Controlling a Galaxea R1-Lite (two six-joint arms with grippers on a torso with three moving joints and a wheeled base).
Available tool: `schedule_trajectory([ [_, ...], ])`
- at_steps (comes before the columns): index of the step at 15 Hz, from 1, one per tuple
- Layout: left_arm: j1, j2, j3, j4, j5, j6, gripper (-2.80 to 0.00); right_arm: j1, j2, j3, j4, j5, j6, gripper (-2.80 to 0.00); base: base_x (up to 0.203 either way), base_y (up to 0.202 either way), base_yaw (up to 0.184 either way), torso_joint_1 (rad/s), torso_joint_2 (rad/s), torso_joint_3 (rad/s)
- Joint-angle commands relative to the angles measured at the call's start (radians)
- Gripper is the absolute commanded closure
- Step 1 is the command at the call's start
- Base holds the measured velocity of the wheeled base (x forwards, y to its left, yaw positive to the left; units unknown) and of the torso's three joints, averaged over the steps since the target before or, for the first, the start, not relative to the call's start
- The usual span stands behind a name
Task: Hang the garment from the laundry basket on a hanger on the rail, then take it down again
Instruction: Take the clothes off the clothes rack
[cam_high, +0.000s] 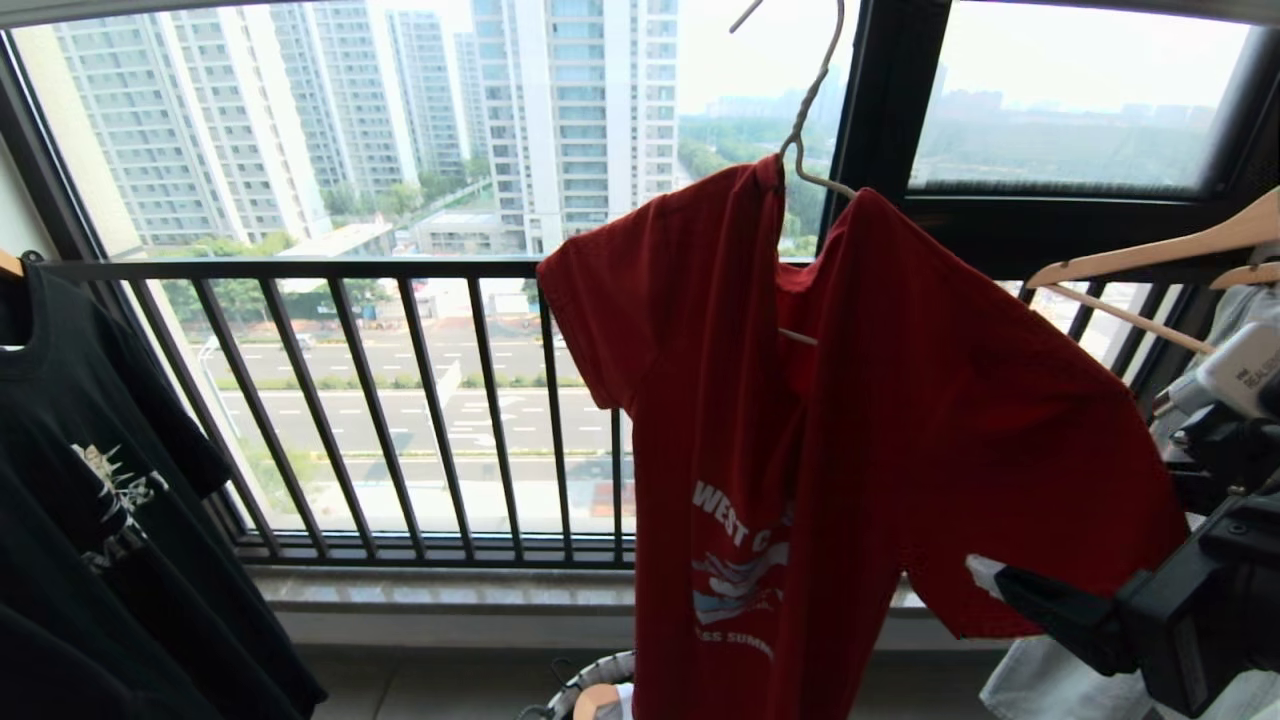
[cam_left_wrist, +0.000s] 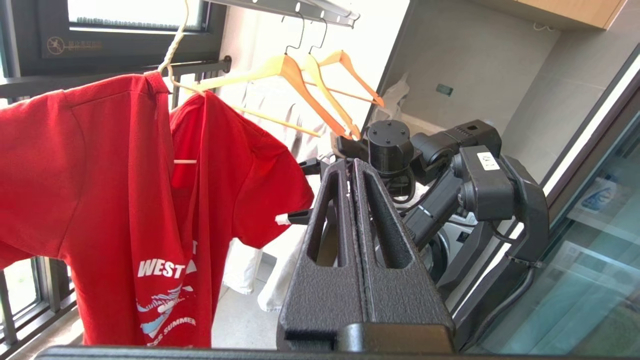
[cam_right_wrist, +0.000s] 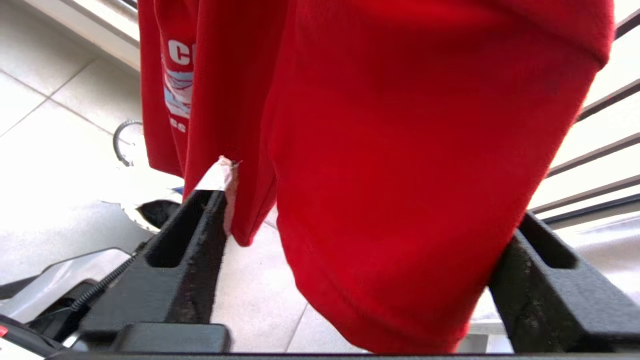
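Red garment (cam_high: 900, 420) hanging on hanger (cam_high: 805, 120); right gripper (cam_right_wrist: 350, 280) jaws standing wide around sleeve hem, advising closing squarely on fabric; left gripper (cam_left_wrist: 356, 200) jaws pressed together, idling

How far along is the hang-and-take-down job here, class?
Done: the red West Coast T-shirt hangs on the thin white wire hanger. In hand: the right gripper, jaws open, straddles its sleeve; the left gripper is shut, held apart. Left: taking it down.
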Motion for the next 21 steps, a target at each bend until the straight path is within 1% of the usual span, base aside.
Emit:
schedule_trajectory([
  [1,-0.001,-0.003,0.002,-0.004,-0.006,-0.004,0.0,-0.001,-0.021,0.017,-0.001,0.022,0.0,0.0,0.0,0.0,0.0,0.0,0.0,0.0],
  [5,-0.001,-0.004,0.002,-0.004,-0.006,-0.004,0.0,-0.037,0.018,0.01,-0.007,0.12,-0.001,0.0,0.0,0.0,0.0,0.0,0.0,0.0],
  [7,-0.001,-0.005,0.002,-0.004,-0.006,-0.004,0.0,-0.042,0.03,0.011,-0.009,0.147,-0.001,0.0,0.0,0.0,0.0,0.0,0.0,0.0],
  [13,-0.001,-0.006,0.002,-0.004,-0.006,-0.004,0.0,-0.042,0.029,0.02,-0.003,0.156,0.0,0.0,0.0,0.0,0.0,0.0,0.0,0.0],
  [15,0.001,-0.006,0.002,-0.004,-0.006,-0.004,0.0,-0.042,0.021,0.052,-0.004,0.157,0.002,0.0,0.0,0.0,0.0,0.0,0.0,0.0],
  [18,0.001,-0.007,0.002,-0.004,-0.006,-0.004,0.0,-0.042,0.024,0.113,-0.007,0.157,0.042,0.0,0.0,0.0,0.0,0.0,0.0,0.0],
  [21,0.0,-0.009,0.002,-0.004,-0.006,-0.004,0.0,-0.042,0.025,0.159,-0.009,0.159,0.045,0.0,0.0,0.0,0.0,0.0,0.0,0.0],
])
